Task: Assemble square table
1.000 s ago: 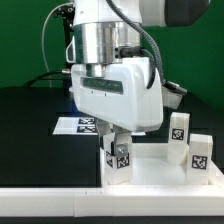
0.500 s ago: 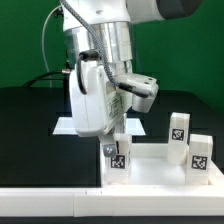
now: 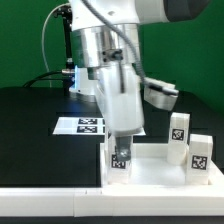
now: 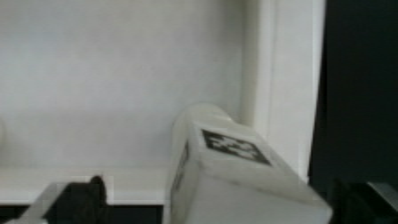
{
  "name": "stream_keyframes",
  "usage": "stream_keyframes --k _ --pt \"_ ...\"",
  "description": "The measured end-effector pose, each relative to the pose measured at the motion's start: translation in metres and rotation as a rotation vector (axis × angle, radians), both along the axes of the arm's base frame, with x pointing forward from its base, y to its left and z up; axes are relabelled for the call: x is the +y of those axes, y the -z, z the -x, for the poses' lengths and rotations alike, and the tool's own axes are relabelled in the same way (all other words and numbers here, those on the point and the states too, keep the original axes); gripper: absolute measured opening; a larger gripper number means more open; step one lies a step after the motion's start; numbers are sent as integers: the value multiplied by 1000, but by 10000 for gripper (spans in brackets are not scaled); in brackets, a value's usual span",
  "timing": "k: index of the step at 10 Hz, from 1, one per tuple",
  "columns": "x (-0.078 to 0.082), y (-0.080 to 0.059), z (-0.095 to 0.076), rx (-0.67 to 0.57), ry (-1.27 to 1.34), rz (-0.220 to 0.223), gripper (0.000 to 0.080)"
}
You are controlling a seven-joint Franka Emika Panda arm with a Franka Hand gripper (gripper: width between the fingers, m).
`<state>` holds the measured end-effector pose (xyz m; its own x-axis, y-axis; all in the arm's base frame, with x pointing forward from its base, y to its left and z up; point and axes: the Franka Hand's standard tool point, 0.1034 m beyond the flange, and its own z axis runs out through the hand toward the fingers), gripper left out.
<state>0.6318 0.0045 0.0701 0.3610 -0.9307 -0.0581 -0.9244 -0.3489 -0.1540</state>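
1. Square table top: the white rimmed tray lies flat at the near edge of the black work surface, directly below the gripper. Three legs stand upright in it.
2. Leg at the fingers: it stands in the tray's corner on the exterior view's left, its long axis vertical, its tagged face turned to the exterior camera. In the wrist view the same leg rises between the two dark fingertips, beside the tray's raised rim.
3. Change: a second ago the fingers were narrower about this leg and the wrist was turned; now the jaws stand wide apart, one on each side, with visible clearance. The leg appears released, so this turning stroke is probably finished; whether the leg is fully seated cannot be told.
4. Other legs: upright, well apart from the fingers, toward the exterior view's right.
5. Marker board: flat on the table behind the fingers.
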Motion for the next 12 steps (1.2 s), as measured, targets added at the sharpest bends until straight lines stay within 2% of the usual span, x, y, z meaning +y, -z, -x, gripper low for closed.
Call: stream_keyframes --k 1,4,6,9,10,11,12 --pt "3 0 1 -4 -76 8 637" --pt "0 1 0 -29 -307 43 649" --pt "-1 -1 -3 -59 -778 154 649" --pt "-1 0 -2 -63 -812 157 634" --pt "-1 0 -2 -62 -806 156 461" --pt "0 0 -2 -58 -749 148 461" --pt "-3 0 -1 -47 -637 137 288"
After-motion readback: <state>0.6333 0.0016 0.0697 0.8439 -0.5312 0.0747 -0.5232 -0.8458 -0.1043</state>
